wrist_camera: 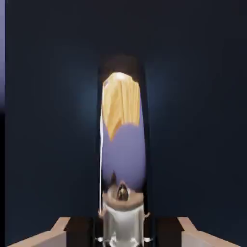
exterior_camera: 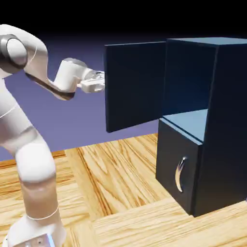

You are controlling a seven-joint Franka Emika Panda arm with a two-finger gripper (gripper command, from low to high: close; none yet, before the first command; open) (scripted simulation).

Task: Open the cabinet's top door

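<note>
Gripper clamped on the handle at top door's free edge; door swung wide from cabinet

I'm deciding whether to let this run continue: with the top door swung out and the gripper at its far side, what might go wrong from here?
1. The gripper is shut on the handle near the free edge of the top door; pulling off the hinge arc may make it slip.
2. The door hides the fingers in the exterior view, so a slip may go unnoticed.
3. Swinging wider brings the door toward the arm.
</note>
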